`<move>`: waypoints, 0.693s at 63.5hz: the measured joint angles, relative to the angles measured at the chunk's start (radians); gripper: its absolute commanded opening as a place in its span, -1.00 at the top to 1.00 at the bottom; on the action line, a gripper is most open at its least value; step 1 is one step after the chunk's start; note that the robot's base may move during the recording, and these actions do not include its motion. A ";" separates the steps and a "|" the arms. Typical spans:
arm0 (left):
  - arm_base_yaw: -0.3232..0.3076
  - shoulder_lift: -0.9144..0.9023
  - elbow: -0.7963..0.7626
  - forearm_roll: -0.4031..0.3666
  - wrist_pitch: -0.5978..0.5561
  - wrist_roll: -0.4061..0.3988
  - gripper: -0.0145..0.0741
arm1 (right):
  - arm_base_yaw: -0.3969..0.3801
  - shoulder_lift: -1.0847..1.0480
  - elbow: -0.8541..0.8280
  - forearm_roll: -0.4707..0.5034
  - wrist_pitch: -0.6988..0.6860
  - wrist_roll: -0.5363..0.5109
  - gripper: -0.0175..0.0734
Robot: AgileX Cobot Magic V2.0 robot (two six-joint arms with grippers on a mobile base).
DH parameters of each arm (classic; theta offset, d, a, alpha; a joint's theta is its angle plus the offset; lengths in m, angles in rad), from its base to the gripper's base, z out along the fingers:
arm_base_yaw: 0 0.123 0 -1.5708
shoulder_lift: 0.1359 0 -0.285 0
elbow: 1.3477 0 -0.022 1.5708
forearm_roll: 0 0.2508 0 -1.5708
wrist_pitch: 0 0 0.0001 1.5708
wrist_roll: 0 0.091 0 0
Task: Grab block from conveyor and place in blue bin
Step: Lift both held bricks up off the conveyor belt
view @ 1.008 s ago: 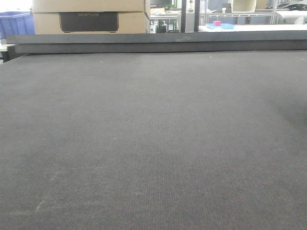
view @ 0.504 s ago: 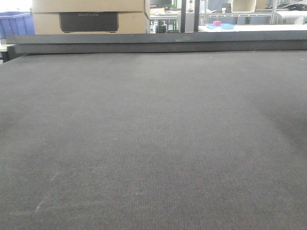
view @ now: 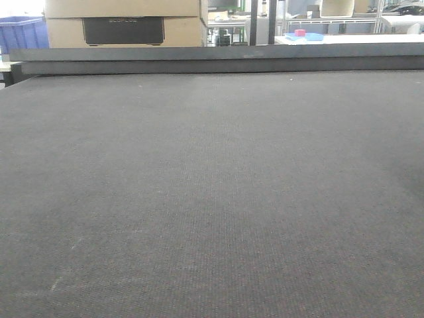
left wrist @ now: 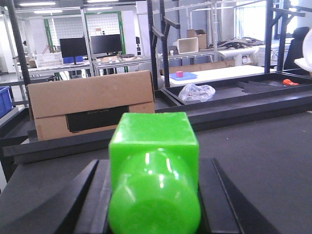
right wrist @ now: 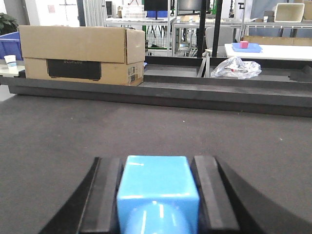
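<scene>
Belt first: conveyor fills most of the front view, dark grey woven, w/ raised rail across top of frame. Behind the rail, upper left: blue bin, only a corner in frame, so we can't see its contents. Cardboard box sits next to it, dark panel facing us. Upper right, far bkgd: shallow blue tray on a white table, small pink item in it.

L wrist view: left gripper clamped on green block, dark fingers tight on both sides. Block fills lower centre, belt beneath. Right of centre, beyond the rail, crumpled clear bag lies in black tray.

R wrist view: right gripper clamped on blue block at bottom centre, over the belt. White cup at left edge, in front of the bin.
</scene>
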 measured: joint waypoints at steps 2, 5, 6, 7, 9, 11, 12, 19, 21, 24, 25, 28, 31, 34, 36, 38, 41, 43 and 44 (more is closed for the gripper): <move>0.000 -0.020 0.009 0.000 0.008 0.000 0.92 | 0.000 -0.013 0.009 0.000 0.003 0.000 0.97; 0.002 -0.055 0.028 0.000 0.024 0.000 0.92 | 0.000 -0.034 0.017 0.000 0.004 0.000 0.97; 0.002 -0.065 0.037 0.000 0.028 0.000 0.92 | 0.000 -0.039 0.020 0.000 0.006 0.000 0.97; 0.004 -0.074 0.044 0.000 0.031 0.000 0.92 | 0.000 -0.045 0.022 0.000 0.006 0.000 0.97; 0.004 -0.098 0.058 0.000 0.035 0.000 0.92 | 0.000 -0.055 0.026 0.000 0.006 0.000 0.97; 0.004 -0.118 0.078 0.000 0.038 0.000 0.92 | 0.000 -0.064 0.028 0.000 0.006 0.000 0.97; 0.004 -0.126 0.086 0.000 0.038 0.000 0.92 | 0.000 -0.066 0.028 0.000 0.006 0.000 0.97; 0.004 -0.174 0.136 -0.005 0.039 0.000 0.92 | 0.000 -0.070 0.028 0.000 0.008 0.000 0.97; 0.004 -0.180 0.143 -0.007 0.039 0.000 0.92 | 0.000 -0.070 0.028 0.000 0.008 0.000 0.97; 0.004 -0.191 0.145 -0.011 0.035 0.000 0.92 | 0.000 -0.070 0.028 0.000 0.006 0.000 0.97; 0.004 -0.193 0.147 -0.011 0.033 0.000 0.92 | 0.000 -0.070 0.028 0.000 0.006 0.000 0.97; 0.004 -0.200 0.147 -0.011 0.024 0.000 0.92 | 0.000 -0.070 0.028 -0.001 0.004 0.000 0.97; 0.004 -0.202 0.147 -0.011 0.016 0.000 0.92 | 0.000 -0.070 0.028 -0.003 0.004 0.000 0.97; 0.004 -0.202 0.147 -0.011 0.011 0.000 0.92 | 0.000 -0.070 0.028 -0.003 0.004 0.000 0.97; 0.004 -0.202 0.147 -0.011 0.009 0.000 0.92 | 0.000 -0.070 0.028 -0.003 0.004 0.000 0.97; 0.004 -0.202 0.147 -0.011 0.009 0.000 0.92 | 0.000 -0.070 0.028 -0.003 0.004 0.000 0.97; 0.004 -0.202 0.147 -0.011 0.009 0.000 0.92 | 0.000 -0.070 0.028 -0.004 0.004 0.000 0.97; 0.004 -0.202 0.147 -0.011 0.009 0.000 0.92 | 0.000 -0.070 0.028 -0.004 0.002 0.000 0.97; 0.004 -0.202 0.147 -0.011 0.009 0.000 0.92 | 0.000 -0.070 0.028 -0.004 0.002 0.000 0.97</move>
